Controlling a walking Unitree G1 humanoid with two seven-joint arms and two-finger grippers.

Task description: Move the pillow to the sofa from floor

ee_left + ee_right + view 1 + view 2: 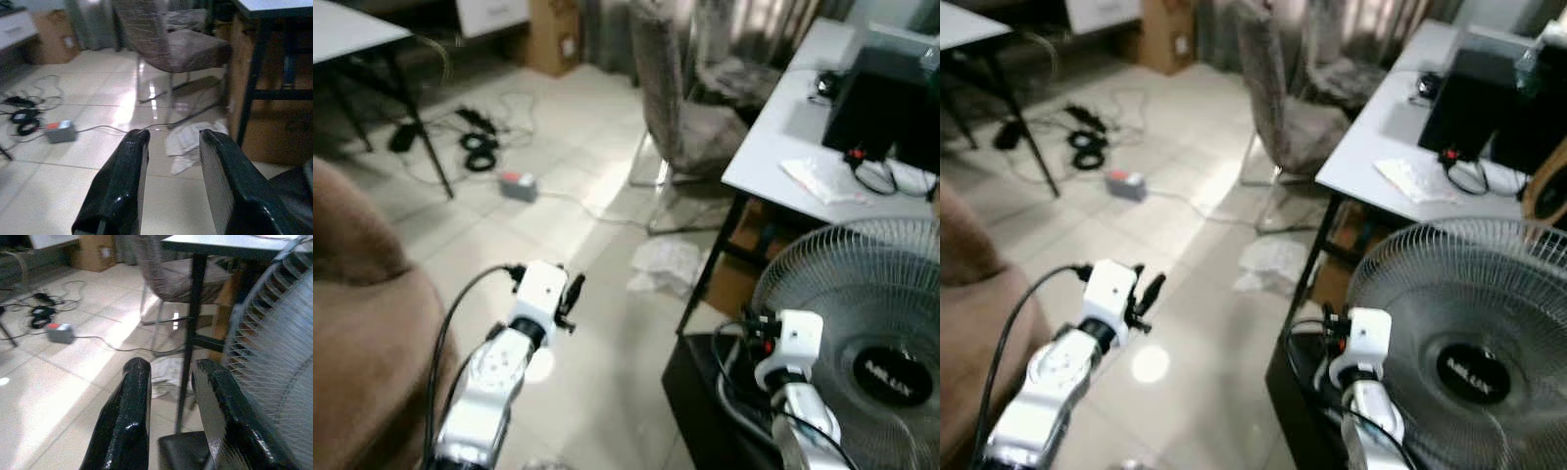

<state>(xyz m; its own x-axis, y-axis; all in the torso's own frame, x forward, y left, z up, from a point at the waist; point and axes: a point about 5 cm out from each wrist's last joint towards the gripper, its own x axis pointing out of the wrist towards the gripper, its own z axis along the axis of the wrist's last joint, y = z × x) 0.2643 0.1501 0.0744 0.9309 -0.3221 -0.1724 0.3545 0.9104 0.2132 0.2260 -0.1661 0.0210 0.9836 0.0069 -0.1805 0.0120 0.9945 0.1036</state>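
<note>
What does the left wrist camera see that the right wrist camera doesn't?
Left wrist view: the whole chair seat, and the left gripper with its fingers apart, holding nothing. Right wrist view: the fan's wire grille close by, a black table leg, and the right gripper, also open. Both share the tiled floor, the white cloth, the grey power strip and a cardboard box.

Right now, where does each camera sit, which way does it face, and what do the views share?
Left eye view: on the head, looking forward and down over floor; both arms show, left gripper raised.
Right eye view: same scene, shifted; fan beside the right arm.
Left wrist view: along its open fingers toward the chair.
Right wrist view: along the right gripper, toward the desk leg.
Shared: white cloth and grey power strip on the floor.
</note>
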